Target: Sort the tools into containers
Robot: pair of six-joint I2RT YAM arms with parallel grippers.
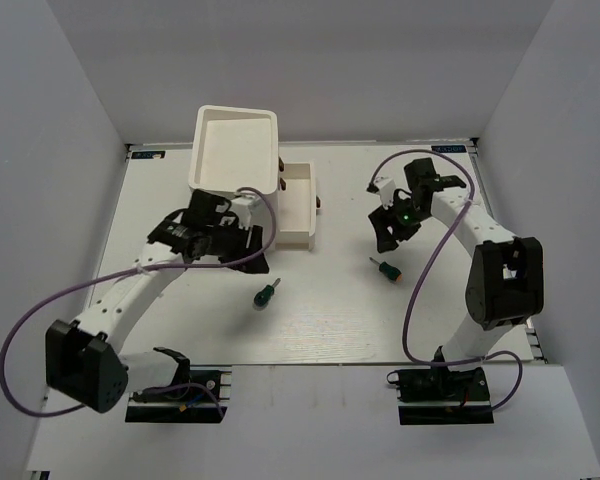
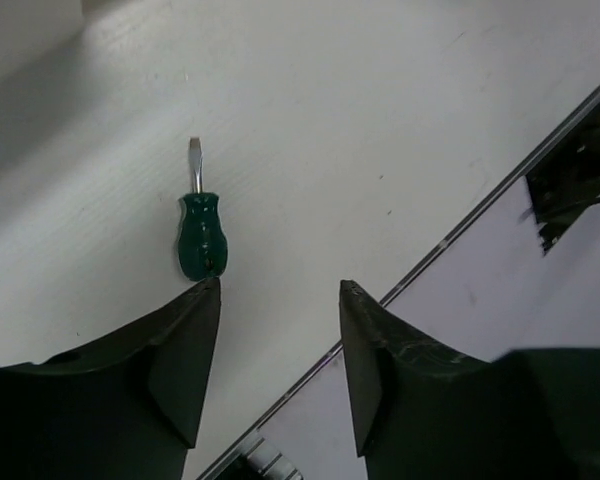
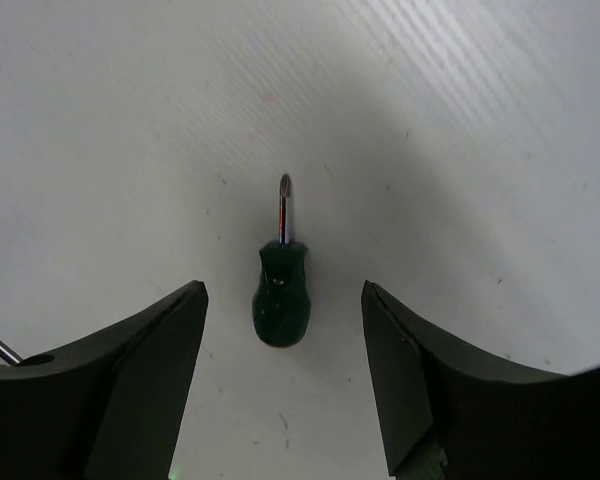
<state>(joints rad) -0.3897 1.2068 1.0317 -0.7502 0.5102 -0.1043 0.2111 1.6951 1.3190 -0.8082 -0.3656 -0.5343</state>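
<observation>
Two stubby green-handled screwdrivers lie on the white table: one (image 1: 266, 294) left of centre, one (image 1: 386, 268) right of centre. My left gripper (image 1: 242, 243) is open and empty above the table beside the drawer unit. In the left wrist view its gripper (image 2: 280, 290) hangs over bare table, and the screwdriver (image 2: 201, 235) lies just beyond the left fingertip (image 2: 205, 300). My right gripper (image 1: 388, 232) is open above the other screwdriver. In the right wrist view that screwdriver (image 3: 283, 295) lies between the fingers of the gripper (image 3: 282, 330), untouched. The white drawers (image 1: 235, 148) (image 1: 298, 205) stand at the back. Pliers and thin screwdrivers are out of view.
White walls close in the table on the left, back and right. The table's front edge (image 2: 460, 230) runs near the arm bases. Purple cables (image 1: 420, 270) loop from both arms. The arm bases (image 1: 175, 395) (image 1: 445, 385) sit at the near edge.
</observation>
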